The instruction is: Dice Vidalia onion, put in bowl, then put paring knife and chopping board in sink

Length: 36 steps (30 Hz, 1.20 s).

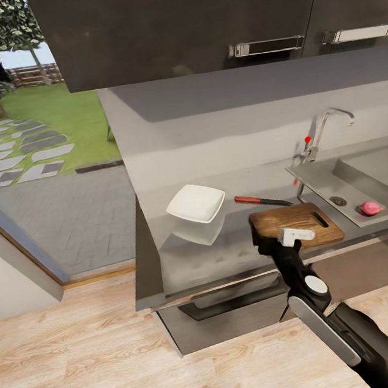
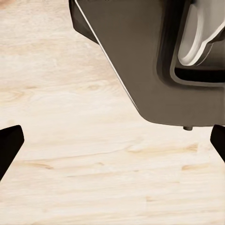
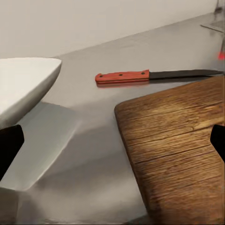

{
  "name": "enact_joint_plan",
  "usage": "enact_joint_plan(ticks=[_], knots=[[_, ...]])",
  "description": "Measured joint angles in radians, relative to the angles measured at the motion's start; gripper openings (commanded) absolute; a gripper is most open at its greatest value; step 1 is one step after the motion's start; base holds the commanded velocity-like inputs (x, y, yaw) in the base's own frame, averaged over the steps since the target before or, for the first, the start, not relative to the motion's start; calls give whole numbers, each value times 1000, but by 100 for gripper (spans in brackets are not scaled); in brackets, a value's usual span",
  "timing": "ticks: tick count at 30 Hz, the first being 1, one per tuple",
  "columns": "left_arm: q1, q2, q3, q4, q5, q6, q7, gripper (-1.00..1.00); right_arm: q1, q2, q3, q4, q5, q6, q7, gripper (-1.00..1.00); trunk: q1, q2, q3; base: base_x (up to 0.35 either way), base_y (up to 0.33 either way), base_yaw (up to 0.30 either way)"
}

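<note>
Head view: one onion (image 1: pixel 370 208) in the sink (image 1: pixel 346 186), beyond the right gripper (image 1: pixel 268 242).
Its fingers spread apart at one board (image 1: pixel 295 225); one knife (image 1: pixel 262 199) and one bowl (image 1: pixel 196 203) lie just past.

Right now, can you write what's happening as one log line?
onion: in sink | board, knife, bowl: on counter | right gripper: open, at board's near end

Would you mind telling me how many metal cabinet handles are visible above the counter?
2: one bar handle on the dark upper cabinet above the chrome tap, another just right of it; more may lie beyond the frame.
</note>
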Motion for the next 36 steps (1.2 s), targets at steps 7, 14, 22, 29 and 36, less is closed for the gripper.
enact_joint_plan(ticks=[7, 14, 22, 29, 36], knots=[[0, 0, 0, 0, 0, 0, 0, 100, 44, -10, 15, 0, 6, -39, 0, 100, 0, 0, 0, 0, 0, 0], [0, 0, 0, -1, 0, 0, 0, 100, 62, -12, 94, 0, 10, -114, -1, 100, 0, 0, 0, -13, -3, 0], [0, 0, 0, -1, 0, 0, 1, 100, 64, -12, 109, 0, 10, -131, -1, 100, 0, 0, 0, -165, -115, 0], [0, 0, 0, 0, 0, -1, 1, 100, 64, -12, 110, 1, 9, -132, -2, 100, 1, 0, 0, -254, -184, 0], [0, 0, 0, 0, 0, 0, 1, 100, 64, -12, 110, 2, 9, -132, -1, 100, 0, 0, 0, -262, -190, 0]])
